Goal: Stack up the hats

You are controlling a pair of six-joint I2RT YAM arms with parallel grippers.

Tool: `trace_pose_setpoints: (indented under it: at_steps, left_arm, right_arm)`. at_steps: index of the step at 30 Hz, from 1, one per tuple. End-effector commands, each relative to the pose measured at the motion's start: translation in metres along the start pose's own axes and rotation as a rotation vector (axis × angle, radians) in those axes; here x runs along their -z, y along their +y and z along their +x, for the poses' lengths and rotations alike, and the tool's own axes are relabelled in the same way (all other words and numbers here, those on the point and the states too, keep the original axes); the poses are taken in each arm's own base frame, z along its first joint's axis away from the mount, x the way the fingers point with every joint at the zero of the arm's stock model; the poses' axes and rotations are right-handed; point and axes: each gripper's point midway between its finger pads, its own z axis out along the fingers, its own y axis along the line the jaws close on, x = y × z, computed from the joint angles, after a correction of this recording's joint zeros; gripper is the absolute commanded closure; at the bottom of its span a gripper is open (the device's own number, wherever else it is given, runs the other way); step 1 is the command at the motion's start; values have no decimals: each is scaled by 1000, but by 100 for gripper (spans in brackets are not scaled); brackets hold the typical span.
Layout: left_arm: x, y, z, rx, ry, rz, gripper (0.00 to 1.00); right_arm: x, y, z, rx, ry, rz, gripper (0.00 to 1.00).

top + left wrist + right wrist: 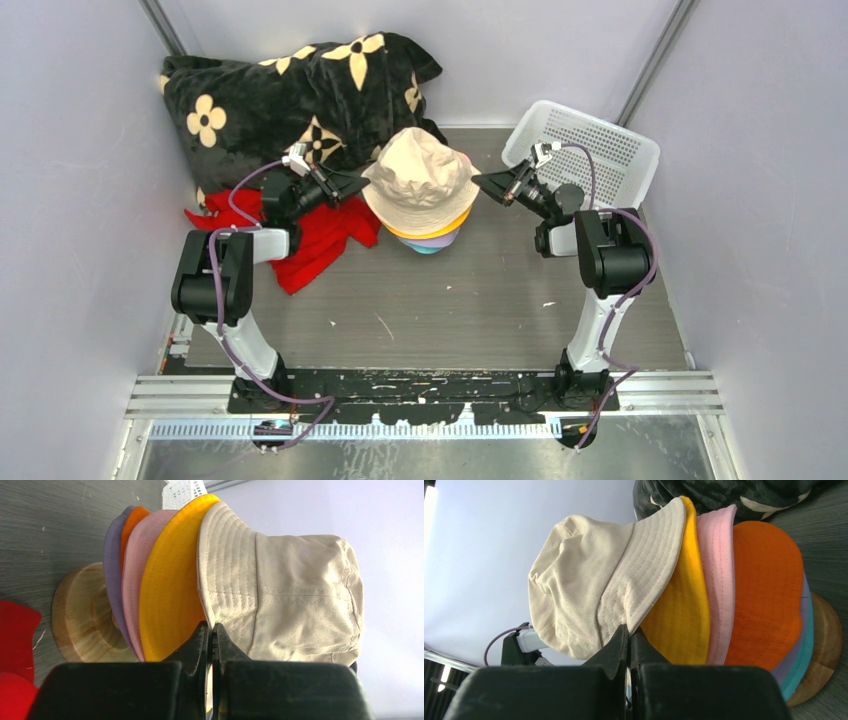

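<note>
Six hats sit stacked on a round wooden stand (80, 615) at the table's middle back. The beige hat (420, 175) is on top; under it the yellow hat (170, 580), pink hat (134, 570), orange hat (769, 590), lavender hat (112, 565) and teal hat (808, 645). My left gripper (365, 184) is at the beige brim's left edge, its jaws closed on the brim (212, 626). My right gripper (477, 181) is at the brim's right edge, its jaws also closed on the brim (629, 628).
A black plush blanket with cream flowers (270, 90) lies at the back left. A crumpled red cloth (320, 240) lies under the left arm. A white plastic basket (600, 150) stands at the back right, just behind the right gripper.
</note>
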Motion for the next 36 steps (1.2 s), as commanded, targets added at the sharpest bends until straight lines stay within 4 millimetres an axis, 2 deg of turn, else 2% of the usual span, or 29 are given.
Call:
trace_pose_setpoints:
  at_steps: [1, 8, 13, 19, 29, 36]
  left_arm:
    - [6, -3, -23, -35, -81, 21, 100]
    - [0, 3, -19, -4, -80, 48, 100]
    - [-12, 13, -3, 16, -47, 46, 100]
    - [-18, 29, 10, 43, -28, 38, 100]
    - [-19, 45, 20, 84, -14, 36, 100]
    - [-13, 66, 38, 97, 7, -37, 100]
  right_arm:
    - [9, 34, -24, 202, -85, -115, 99]
    - [1, 6, -13, 147, -57, -88, 99]
    - [-8, -16, -1, 103, -29, -69, 99]
    - [-9, -34, 5, 75, -17, -48, 99]
    - [-9, -43, 10, 64, -1, -39, 99]
    - [-9, -50, 12, 54, 2, -31, 99]
